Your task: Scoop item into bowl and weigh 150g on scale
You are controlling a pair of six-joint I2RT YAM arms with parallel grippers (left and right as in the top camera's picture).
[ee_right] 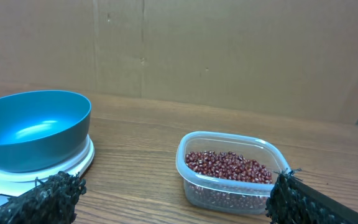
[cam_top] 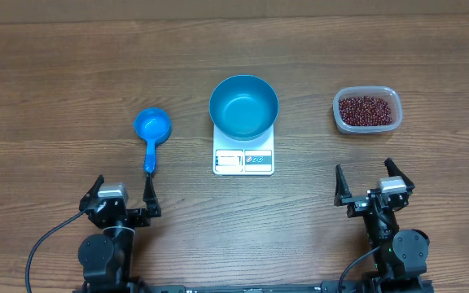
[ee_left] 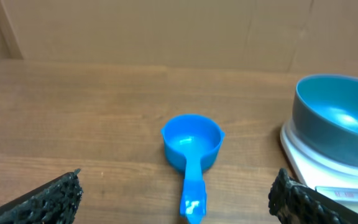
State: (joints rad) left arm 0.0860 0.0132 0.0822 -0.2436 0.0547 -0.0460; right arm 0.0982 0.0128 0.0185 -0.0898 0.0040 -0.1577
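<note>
Left gripper [cam_top: 123, 189] and right gripper [cam_top: 365, 175] sit at the near edge, jaws spread wide, gripping nothing | bowl [cam_top: 243, 106] sits on scale [cam_top: 243, 160], dead centre | beans [cam_top: 367, 110] heaped in clear tub [cam_top: 338, 114], far right | scoop [cam_top: 151, 134] left of scale

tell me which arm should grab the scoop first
Left. The scoop lies just ahead of the open left hand, its handle pointing back at it. The right hand, also open, sits to the right of the scale, facing the tub of beans.
</note>
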